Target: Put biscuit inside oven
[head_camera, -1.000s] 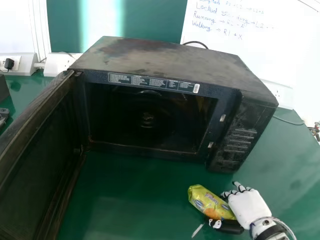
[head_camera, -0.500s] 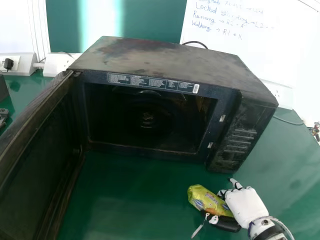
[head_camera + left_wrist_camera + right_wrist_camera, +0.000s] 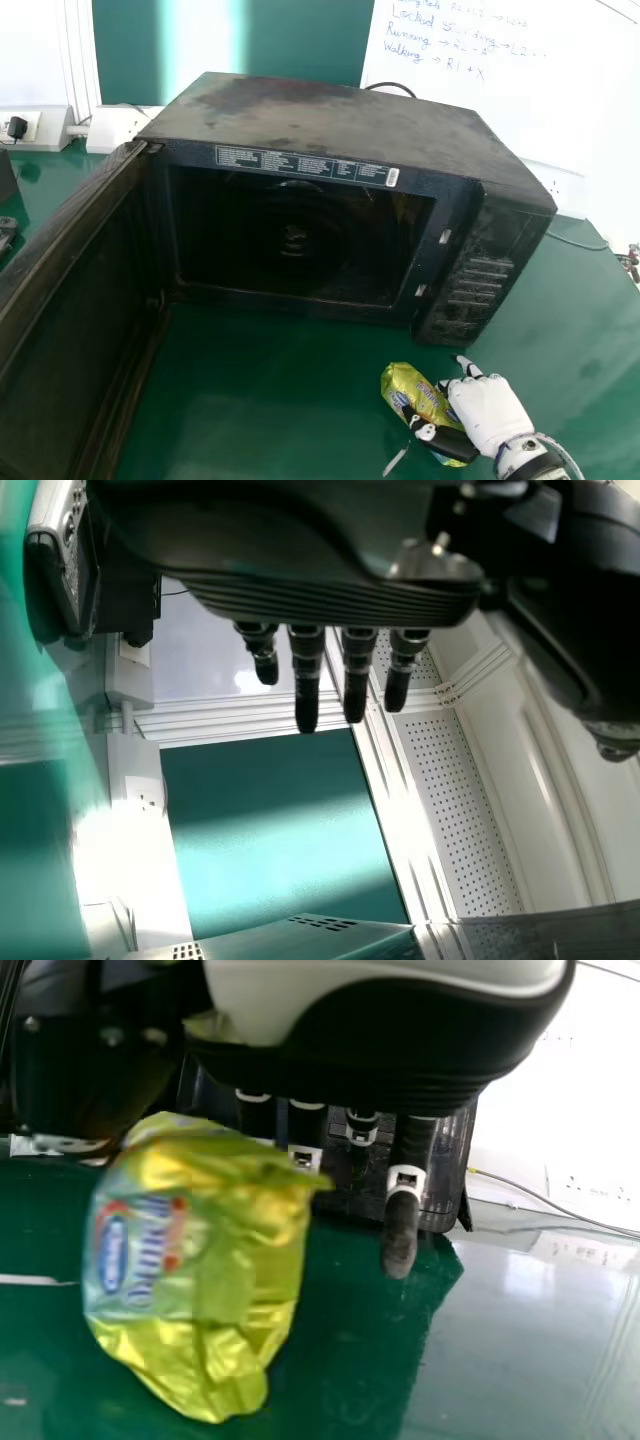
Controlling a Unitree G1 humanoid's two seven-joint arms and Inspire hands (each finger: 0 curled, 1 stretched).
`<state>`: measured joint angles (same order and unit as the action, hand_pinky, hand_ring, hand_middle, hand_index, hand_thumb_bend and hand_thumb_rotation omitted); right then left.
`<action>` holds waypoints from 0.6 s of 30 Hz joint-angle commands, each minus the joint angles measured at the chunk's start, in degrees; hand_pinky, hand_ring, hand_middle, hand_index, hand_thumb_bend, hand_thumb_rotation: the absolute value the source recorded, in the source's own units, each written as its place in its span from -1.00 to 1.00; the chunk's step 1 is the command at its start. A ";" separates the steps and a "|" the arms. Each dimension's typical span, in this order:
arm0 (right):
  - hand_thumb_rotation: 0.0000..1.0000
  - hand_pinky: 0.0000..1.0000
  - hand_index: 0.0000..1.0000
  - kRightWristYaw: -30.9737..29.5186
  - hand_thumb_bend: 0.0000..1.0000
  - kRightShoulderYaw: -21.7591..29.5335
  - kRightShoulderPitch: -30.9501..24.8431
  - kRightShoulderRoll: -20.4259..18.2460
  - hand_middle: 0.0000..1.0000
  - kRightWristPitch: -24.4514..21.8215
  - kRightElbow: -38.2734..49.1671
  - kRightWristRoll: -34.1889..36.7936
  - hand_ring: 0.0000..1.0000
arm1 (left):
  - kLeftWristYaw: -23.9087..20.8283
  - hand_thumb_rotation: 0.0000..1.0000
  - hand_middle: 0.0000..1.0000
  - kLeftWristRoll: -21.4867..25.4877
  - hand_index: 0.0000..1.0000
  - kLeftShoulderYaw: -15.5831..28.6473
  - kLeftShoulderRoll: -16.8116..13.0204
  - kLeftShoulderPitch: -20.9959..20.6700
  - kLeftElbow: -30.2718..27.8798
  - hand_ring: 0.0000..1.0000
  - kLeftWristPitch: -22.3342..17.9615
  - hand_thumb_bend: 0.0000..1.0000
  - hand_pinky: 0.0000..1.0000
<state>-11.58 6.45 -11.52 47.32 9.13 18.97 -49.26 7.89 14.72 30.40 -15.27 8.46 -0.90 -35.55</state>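
the right hand pinches the biscuit packet between thumb and fingers, one finger reaching out straighter towards the oven. the yellow-green packet sits on the thumb side, just left of the palm, with its upper end leaning away from the robot; in the right wrist view its crinkled wrapper and printed side show. a thin pale strip lies on the bench, left of the hand and close to the thumb.

the left hand has its fingers nearly straight and a little apart, holding nothing, as the left wrist view shows.

ahead of the right hand and to its left stands the oven, its lower right front corner near the fingertips. its mouth faces the robot, left of the hand and farther off, a dark cavity with a round pattern on the back wall. the bottom edge of the mouth runs across just above the bench. the door stands open at the far left of the hand, its edge towards the robot, and between it and the packet the green bench gives room for moving. bench also stretches to the right of the hand. beyond the oven is a whiteboard.
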 commanded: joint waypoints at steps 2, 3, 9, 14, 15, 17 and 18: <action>-0.73 -0.41 -0.02 -1.48 0.05 -0.58 -0.97 0.03 0.06 0.53 0.09 0.76 -0.14 | 0.42 0.93 0.93 0.93 0.96 -0.01 -0.12 0.85 -0.96 0.77 0.41 0.76 0.50; -0.72 -0.37 -0.02 -1.70 0.05 -0.56 -1.02 0.11 0.11 0.33 0.29 0.51 -0.08 | 0.46 0.93 0.93 0.94 0.96 -0.01 -0.12 0.86 -1.00 0.77 0.37 0.76 0.50; -0.69 -0.20 0.29 -2.37 0.65 -0.19 -1.27 0.72 0.25 0.30 0.60 -0.03 0.07 | 0.38 0.92 0.92 0.76 0.94 0.06 0.09 1.15 -1.64 0.77 0.60 0.76 0.51; -0.62 0.02 0.41 -3.33 0.79 0.11 -1.14 1.58 0.35 0.55 0.42 0.20 0.20 | 0.07 0.92 0.92 0.46 0.94 0.02 0.29 1.37 -2.30 0.77 0.87 0.76 0.50; -0.61 0.03 0.42 -3.49 0.80 0.24 -1.10 1.65 0.37 0.62 0.38 0.46 0.23 | -0.09 0.92 0.91 0.42 0.93 0.00 0.42 1.38 -2.47 0.76 0.97 0.76 0.48; -0.60 0.03 0.42 -3.71 0.82 0.53 -1.15 1.82 0.38 0.73 0.37 0.60 0.24 | -0.30 0.91 0.91 0.33 0.93 -0.02 0.56 1.47 -2.75 0.76 1.14 0.76 0.48; -0.59 0.03 0.42 -3.82 0.83 0.60 -1.17 1.94 0.39 0.76 0.39 0.56 0.25 | -0.45 0.92 0.91 0.11 0.94 0.01 0.58 1.47 -2.74 0.76 1.11 0.76 0.49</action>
<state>-14.07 7.19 -11.68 48.69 9.33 19.57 -49.00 7.90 14.77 30.40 -15.13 9.40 -2.65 -34.75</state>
